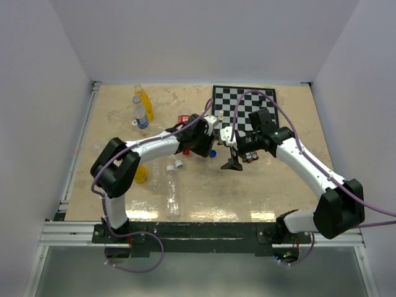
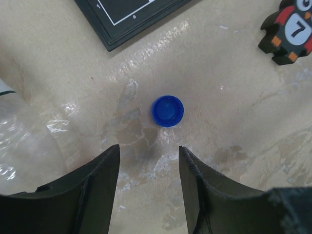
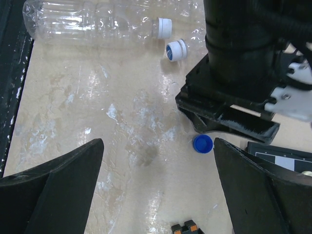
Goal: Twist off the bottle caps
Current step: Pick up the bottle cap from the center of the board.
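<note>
**Surface** (image 1: 278, 192): beige, marbled and glossy, with pale smears and glare patches in both wrist views. White walls (image 1: 198, 37) close it in on the left, far and right sides. A metal rail (image 1: 204, 230) runs along the near edge and carries both arm bases.

**Blue cap** (image 2: 168, 111): lies loose and flat near the middle of the surface, just near of the chessboard (image 1: 244, 106). It touches nothing.

**Left gripper** (image 2: 148, 148): low over the surface, jaws partly apart, gripping nothing. The blue cap sits just beyond the fingertips, in line with the gap.

**Right gripper** (image 3: 158, 141): jaws spread wide, holding nothing. It hangs just right of the left gripper, and its camera looks down on the blue cap.

**Bottles:**
- The orange bottle (image 1: 145, 100) and the labelled bottle (image 1: 140, 115) stand upright side by side at the far left, well apart from both grippers.
- A second orange bottle (image 1: 141, 174) is partly hidden by the left arm's elbow, so its pose cannot be told.
- A clear bottle (image 3: 92, 22) lies on its side, near and left of centre, with a white cap (image 3: 165, 28) on its neck.
- A second white cap (image 3: 176, 49) lies just beside that one.

**Other:** a black token (image 2: 291, 30) marked 7 lies right of the blue cap.
</note>
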Robot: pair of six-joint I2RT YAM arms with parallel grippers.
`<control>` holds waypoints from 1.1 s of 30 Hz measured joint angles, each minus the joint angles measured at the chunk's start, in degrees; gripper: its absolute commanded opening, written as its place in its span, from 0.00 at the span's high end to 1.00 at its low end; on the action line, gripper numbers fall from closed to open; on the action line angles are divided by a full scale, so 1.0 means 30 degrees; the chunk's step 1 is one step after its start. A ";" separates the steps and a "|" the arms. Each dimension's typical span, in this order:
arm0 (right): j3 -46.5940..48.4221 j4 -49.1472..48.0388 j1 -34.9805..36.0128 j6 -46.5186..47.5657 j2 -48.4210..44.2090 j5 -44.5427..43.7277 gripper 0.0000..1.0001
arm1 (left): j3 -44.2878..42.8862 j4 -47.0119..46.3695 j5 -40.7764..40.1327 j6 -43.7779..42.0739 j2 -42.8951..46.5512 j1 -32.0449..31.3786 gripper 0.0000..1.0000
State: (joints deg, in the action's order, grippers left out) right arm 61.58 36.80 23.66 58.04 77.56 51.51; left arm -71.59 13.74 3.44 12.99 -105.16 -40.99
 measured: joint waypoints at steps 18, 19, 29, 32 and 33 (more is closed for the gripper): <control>-0.0051 -0.0015 0.0000 -0.0036 0.0000 0.0000 0.02 | -0.2878 -0.0131 0.0780 -0.0015 -0.3825 0.0044 0.70; -0.0051 -0.0015 0.0000 -0.0036 0.0000 -0.0007 0.02 | -0.2929 -0.0109 0.0780 -0.0015 -0.4014 0.0044 0.73; -0.0051 -0.0007 0.0000 -0.0036 0.0000 -0.0007 0.02 | -0.3315 0.0379 0.0794 -0.0175 -0.4379 0.0080 1.00; -0.0051 -0.0015 0.0000 -0.0036 0.0000 -0.0007 0.02 | -0.3322 0.0525 0.0780 -0.0197 -0.4371 0.0080 1.00; -0.0051 -0.0007 0.0000 -0.0036 0.0000 -0.0007 0.02 | -0.3315 0.0597 0.0765 -0.0211 -0.4328 0.0087 1.00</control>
State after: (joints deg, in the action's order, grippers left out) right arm 61.43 36.77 23.66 57.93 77.56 51.48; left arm -81.54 15.53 5.74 12.36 -118.15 -40.73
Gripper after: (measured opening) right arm 0.982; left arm 0.018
